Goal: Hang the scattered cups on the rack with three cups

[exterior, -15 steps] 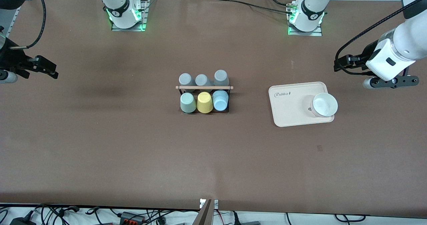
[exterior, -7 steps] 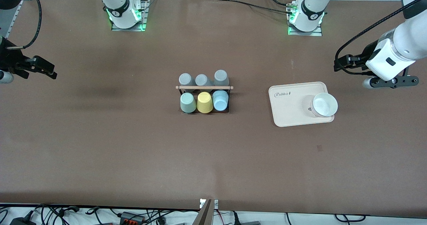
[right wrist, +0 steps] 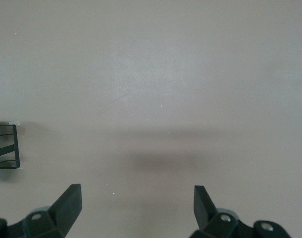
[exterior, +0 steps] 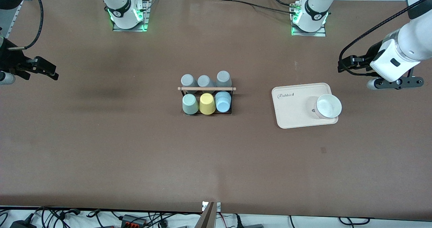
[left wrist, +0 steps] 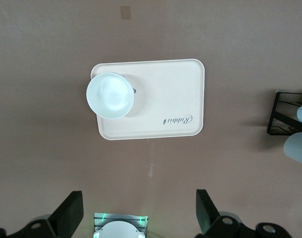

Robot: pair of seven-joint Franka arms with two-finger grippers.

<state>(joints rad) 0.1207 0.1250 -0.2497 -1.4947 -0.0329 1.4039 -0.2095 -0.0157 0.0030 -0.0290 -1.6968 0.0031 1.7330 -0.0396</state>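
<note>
The black wire rack (exterior: 206, 89), with a wooden rod across its top, stands mid-table. On its nearer row hang the sage-green cup (exterior: 190, 104), a yellow cup (exterior: 207, 103) and the light blue cup (exterior: 222, 101). Three grey cups (exterior: 204, 81) fill the farther row. My left gripper (exterior: 347, 65) hovers open and empty beside the tray, at the left arm's end of the table. In its wrist view its jaws (left wrist: 137, 203) stand wide, with a corner of the rack (left wrist: 284, 114) at the edge. My right gripper (exterior: 47, 69) hangs open over bare table (right wrist: 136, 196) at the right arm's end.
A cream rectangular tray (exterior: 293, 109) lies between the rack and the left arm's end of the table, and a white bowl (exterior: 328, 106) sits on it. The left wrist view shows the tray (left wrist: 176, 89) and the bowl (left wrist: 110, 95) too. Both arm bases stand along the table's far edge.
The right gripper is still at its end of the table. The cups, the rack, the tray and the left arm have not moved.
</note>
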